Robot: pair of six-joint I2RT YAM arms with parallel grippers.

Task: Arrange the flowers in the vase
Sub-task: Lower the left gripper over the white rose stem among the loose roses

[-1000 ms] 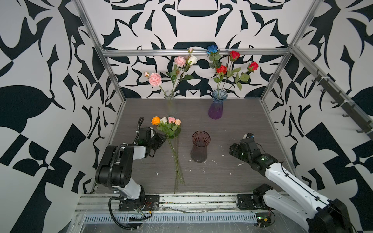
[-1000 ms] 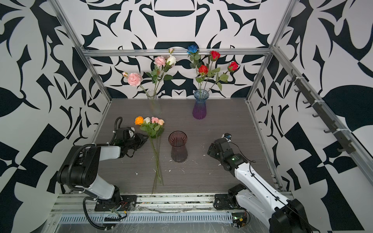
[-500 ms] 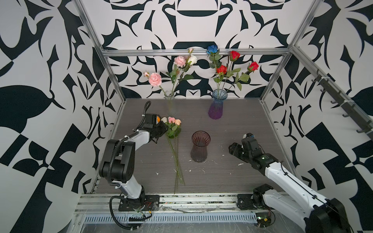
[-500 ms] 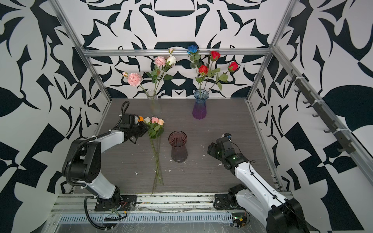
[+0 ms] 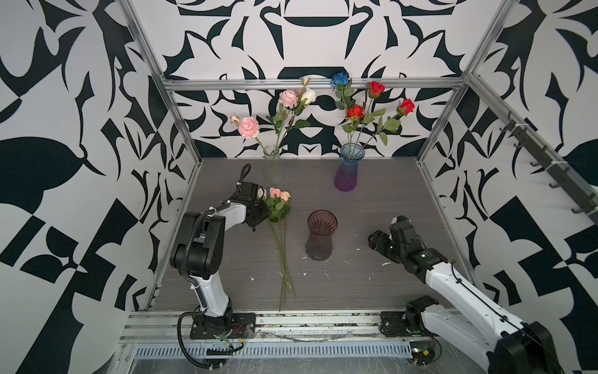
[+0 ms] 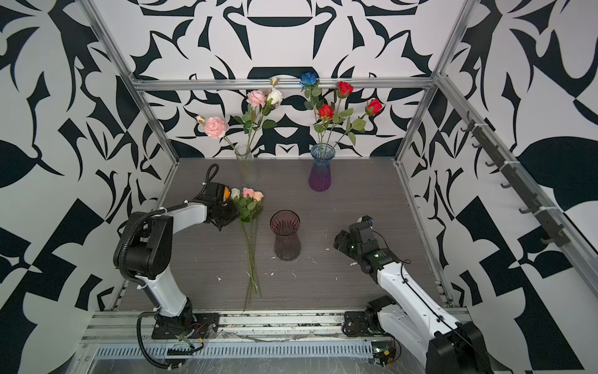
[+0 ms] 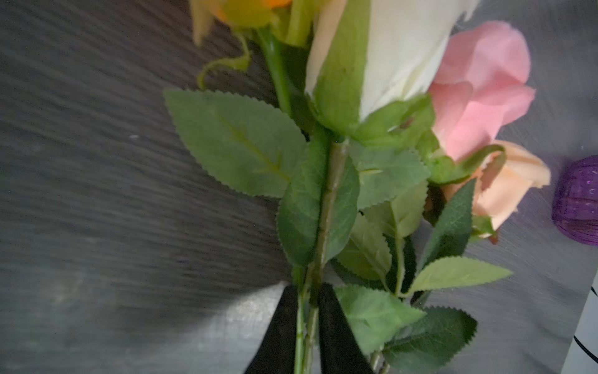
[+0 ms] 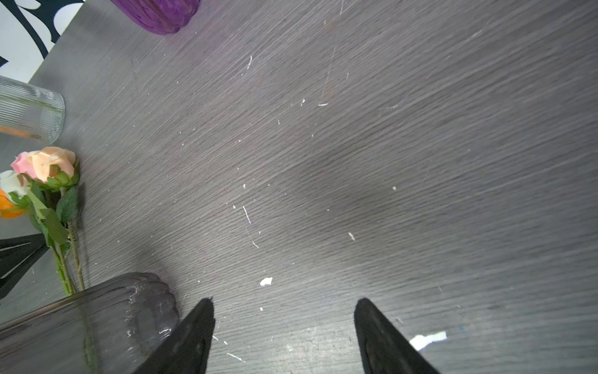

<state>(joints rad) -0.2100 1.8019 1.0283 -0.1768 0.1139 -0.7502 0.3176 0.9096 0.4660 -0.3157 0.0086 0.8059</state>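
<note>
A bunch of flowers (image 5: 277,203) lies on the dark table with orange, white, pink and peach heads toward the back and long green stems (image 5: 284,259) toward the front. My left gripper (image 5: 259,214) (image 6: 227,216) comes in from the left just below the heads. In the left wrist view its black fingers (image 7: 278,323) stand partly open around two stems, so the left gripper (image 7: 305,289) is not yet shut on them. An empty smoky dark vase (image 5: 320,241) (image 6: 286,238) stands upright to the right of the bunch. My right gripper (image 5: 375,241) (image 8: 284,301) is open and empty, low beside the vase (image 8: 97,317).
At the back stand a clear glass vase (image 5: 272,162) with pink and white blooms and a blue-purple vase (image 5: 348,173) with red and blue roses. Small white scraps (image 8: 266,281) dot the table. Metal frame posts and patterned walls close in three sides.
My left gripper has shifted and turned a little at the bunch and narrowed its jaws around the stems below the heads. The right arm has barely moved.
</note>
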